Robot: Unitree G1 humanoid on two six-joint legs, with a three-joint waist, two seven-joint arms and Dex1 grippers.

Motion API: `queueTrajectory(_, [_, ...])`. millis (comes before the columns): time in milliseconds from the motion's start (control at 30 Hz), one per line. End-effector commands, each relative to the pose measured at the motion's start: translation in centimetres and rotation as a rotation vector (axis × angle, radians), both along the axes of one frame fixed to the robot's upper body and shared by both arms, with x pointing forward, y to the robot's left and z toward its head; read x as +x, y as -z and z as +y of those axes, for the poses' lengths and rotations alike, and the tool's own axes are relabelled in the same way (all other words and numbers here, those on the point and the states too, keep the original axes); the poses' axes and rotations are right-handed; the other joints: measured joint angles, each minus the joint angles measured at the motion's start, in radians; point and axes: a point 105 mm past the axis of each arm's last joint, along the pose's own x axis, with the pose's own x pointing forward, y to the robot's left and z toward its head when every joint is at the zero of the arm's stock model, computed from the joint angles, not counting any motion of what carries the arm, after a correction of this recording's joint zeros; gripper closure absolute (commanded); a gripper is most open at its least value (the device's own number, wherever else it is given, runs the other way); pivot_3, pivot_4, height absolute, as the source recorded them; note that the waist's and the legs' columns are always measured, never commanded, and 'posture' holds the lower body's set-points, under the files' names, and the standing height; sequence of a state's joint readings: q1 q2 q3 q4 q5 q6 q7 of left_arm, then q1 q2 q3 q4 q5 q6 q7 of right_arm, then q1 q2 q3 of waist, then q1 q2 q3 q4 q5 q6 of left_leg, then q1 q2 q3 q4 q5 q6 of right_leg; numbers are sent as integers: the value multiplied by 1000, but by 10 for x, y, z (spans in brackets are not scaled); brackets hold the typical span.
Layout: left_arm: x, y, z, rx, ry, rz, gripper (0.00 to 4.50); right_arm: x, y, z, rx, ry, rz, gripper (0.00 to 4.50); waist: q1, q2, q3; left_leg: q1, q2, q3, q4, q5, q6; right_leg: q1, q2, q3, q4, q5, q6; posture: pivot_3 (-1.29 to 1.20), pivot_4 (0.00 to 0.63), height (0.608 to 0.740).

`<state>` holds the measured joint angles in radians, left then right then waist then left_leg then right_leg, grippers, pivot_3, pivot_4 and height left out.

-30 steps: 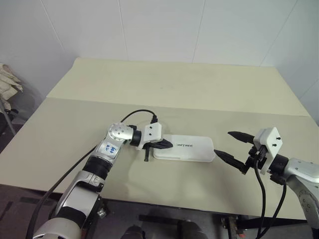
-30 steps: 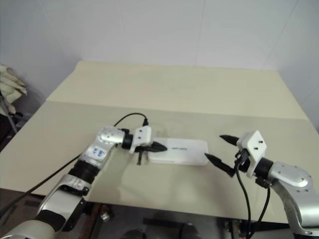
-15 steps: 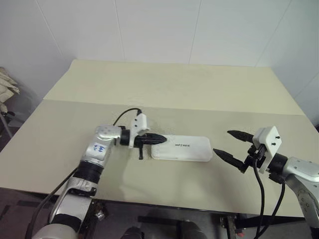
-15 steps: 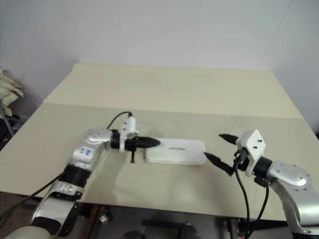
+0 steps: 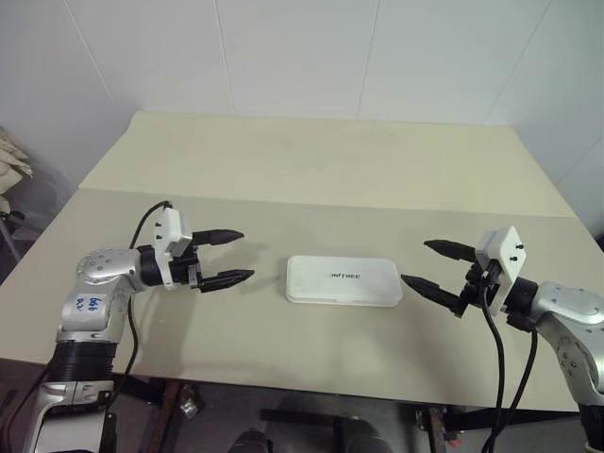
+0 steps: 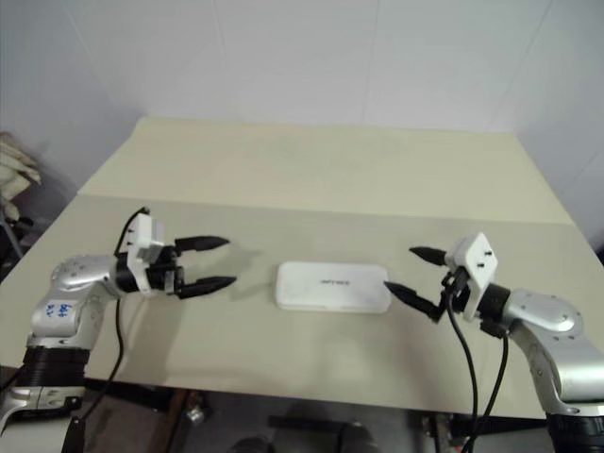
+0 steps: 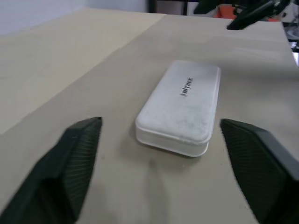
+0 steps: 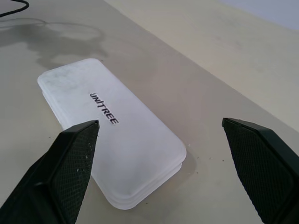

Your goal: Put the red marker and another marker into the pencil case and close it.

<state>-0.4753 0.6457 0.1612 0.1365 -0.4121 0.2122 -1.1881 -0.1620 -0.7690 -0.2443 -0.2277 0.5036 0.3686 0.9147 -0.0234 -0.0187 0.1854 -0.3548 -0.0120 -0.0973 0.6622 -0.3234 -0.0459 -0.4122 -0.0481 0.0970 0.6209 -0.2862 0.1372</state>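
Pencil case (image 5: pixel 343 280) lies flat, lid shut, mid-tabletop (image 5: pixel 311 170), between both hands, touching neither. Left hand (image 5: pixel 226 256) spread, empty, well apart from case. Right hand (image 5: pixel 432 265) spread, empty, near case's end. Judged: rigid plastic shell, light, smooth (slip likely on flat lid). Grip across long edges or at seam.

Pencil case (image 5: pixel 343 280) lies flat on table (image 5: pixel 311 179), lid shut. Left gripper (image 5: pixel 229 256) to its left, apart; right gripper (image 5: pixel 427 263) just right, apart.
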Motion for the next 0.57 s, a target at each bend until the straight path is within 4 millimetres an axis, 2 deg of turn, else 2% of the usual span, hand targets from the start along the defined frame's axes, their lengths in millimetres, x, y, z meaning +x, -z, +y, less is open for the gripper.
queueTrajectory(33, [-5,-15,3,-14,-18,-62,20,-1,-18,-13,-33,20,-71,0,-1,0,0,0,0,0,0,0,0,0,0,0,0,0,0,0,150,740])
queueTrajectory(200, [-4,-16,1,-8,-29,-72,20,-2,-19,-28,-49,69,-75,0,-1,0,0,0,0,1,0,0,0,0,1,0,0,0,0,0,150,740])
queueTrajectory(267, [-2,-17,-6,1,-25,-82,20,-1,-22,-37,-54,83,-77,0,-2,0,0,0,0,1,0,0,0,0,0,0,0,0,0,0,150,740])
queueTrajectory(467, [-1,-20,-13,10,3,-83,20,-1,-21,-38,-84,80,-83,0,-4,0,0,0,0,1,0,0,0,0,1,0,0,0,0,0,150,740])
queueTrajectory(567, [1,-22,-12,6,-9,-77,20,1,-22,-32,-77,66,-79,0,-5,0,0,0,1,1,-1,0,0,0,1,0,0,0,0,0,150,740])
